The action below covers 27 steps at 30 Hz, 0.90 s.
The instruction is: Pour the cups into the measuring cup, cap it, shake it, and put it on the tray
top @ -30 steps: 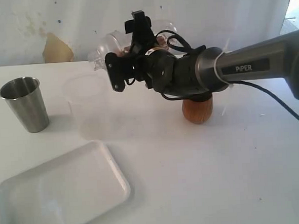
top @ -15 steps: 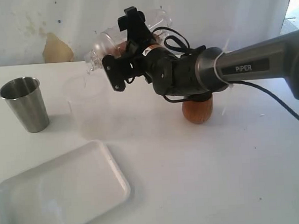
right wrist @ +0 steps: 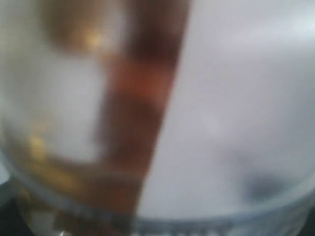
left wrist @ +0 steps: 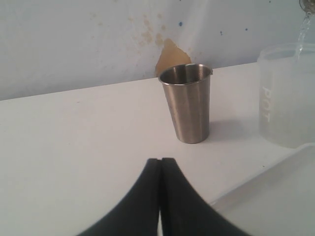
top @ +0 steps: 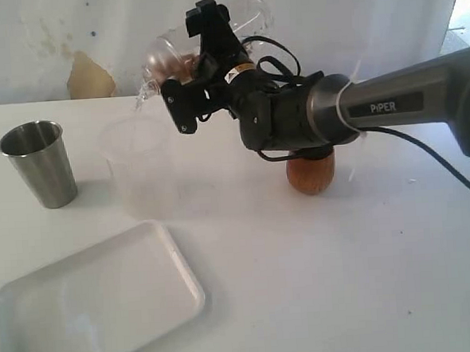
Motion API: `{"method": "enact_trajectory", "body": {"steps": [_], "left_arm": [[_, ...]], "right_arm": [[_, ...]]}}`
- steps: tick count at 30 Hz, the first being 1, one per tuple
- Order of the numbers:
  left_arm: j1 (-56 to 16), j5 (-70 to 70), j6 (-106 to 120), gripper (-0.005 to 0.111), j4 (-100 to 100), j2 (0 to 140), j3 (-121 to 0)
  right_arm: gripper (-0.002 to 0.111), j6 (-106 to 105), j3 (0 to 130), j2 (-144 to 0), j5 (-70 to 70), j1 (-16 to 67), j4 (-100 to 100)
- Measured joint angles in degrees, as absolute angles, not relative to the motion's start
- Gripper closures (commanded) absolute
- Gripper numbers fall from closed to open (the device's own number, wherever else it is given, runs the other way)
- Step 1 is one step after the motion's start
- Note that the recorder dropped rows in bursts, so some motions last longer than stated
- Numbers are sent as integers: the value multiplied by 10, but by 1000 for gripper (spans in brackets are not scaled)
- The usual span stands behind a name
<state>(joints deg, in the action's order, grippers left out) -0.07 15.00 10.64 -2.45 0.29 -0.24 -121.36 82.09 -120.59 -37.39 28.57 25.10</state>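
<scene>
Gripping clear cylindrical plastic cup (top: pixel 162 61) in right gripper (top: pixel 192 68) above worktop (top: pixel 320 266) far middle, long axis near horizontal, lip tipped toward left edge directly over frosted translucent plastic cup (top: pixel 134 162), thin stream (top: pixel 140 98) dropping in, with left gripper (left wrist: pixel 160 196) shut, empty, facing tapered stainless-steel tumbler (top: pixel 39 164) near left edge.

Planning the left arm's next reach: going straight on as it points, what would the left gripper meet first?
Probably the steel tumbler, standing upright just off the line of the shut left gripper; nothing lies between them. Depth is unclear, so it might graze past.
</scene>
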Motion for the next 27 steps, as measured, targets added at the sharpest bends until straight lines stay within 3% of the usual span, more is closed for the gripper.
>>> {"method": "enact_trajectory", "body": {"steps": [27], "left_arm": [[-1,150,106,107,-25,3,-2]], "right_arm": [[108,-1214,821,-1206,-374,266,237]]}}
